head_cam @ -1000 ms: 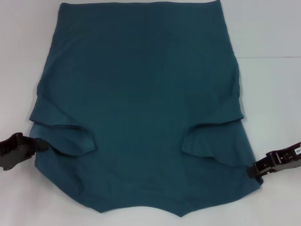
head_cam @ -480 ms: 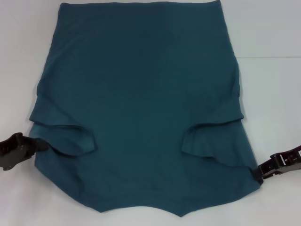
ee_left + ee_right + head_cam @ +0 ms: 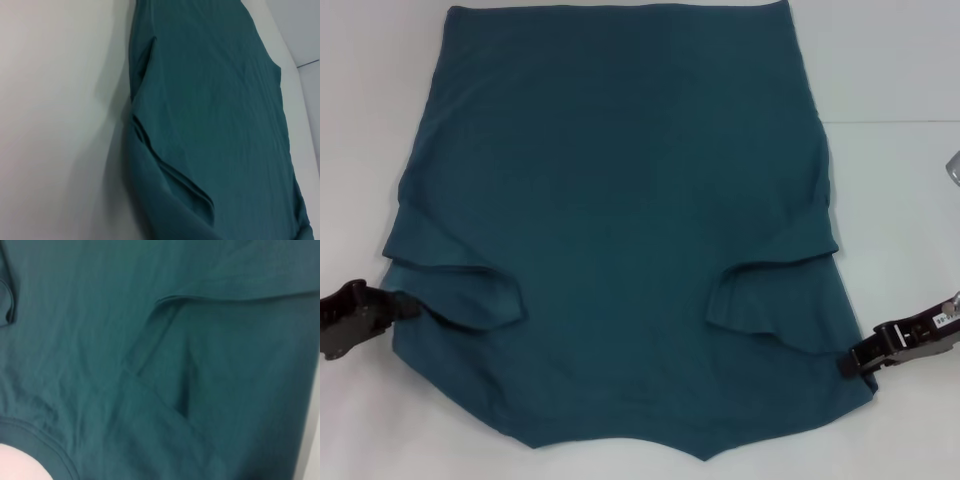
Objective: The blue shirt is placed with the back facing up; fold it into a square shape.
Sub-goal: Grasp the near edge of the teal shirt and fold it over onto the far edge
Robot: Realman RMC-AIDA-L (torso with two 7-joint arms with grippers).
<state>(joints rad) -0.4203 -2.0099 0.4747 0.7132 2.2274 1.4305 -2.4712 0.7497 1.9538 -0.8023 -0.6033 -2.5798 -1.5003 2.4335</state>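
The blue shirt point(image 3: 620, 200) lies flat on the white table with its plain back up, its hem at the far side and its neck at the near edge. Both short sleeves are folded inward onto the body. My left gripper point(image 3: 408, 308) is at the shirt's left edge by the folded sleeve, pinched on the cloth. My right gripper point(image 3: 847, 366) touches the shirt's right edge near the shoulder. The shirt fills part of the left wrist view point(image 3: 210, 100) and most of the right wrist view point(image 3: 150, 365), with the sleeve folds showing.
The white table point(image 3: 900, 200) shows on both sides of the shirt, with a seam line at the right. A small grey object point(image 3: 953, 168) sits at the right border.
My right gripper drew back to the right, then came in again to the shirt's right edge. My left gripper and the shirt have hardly moved.
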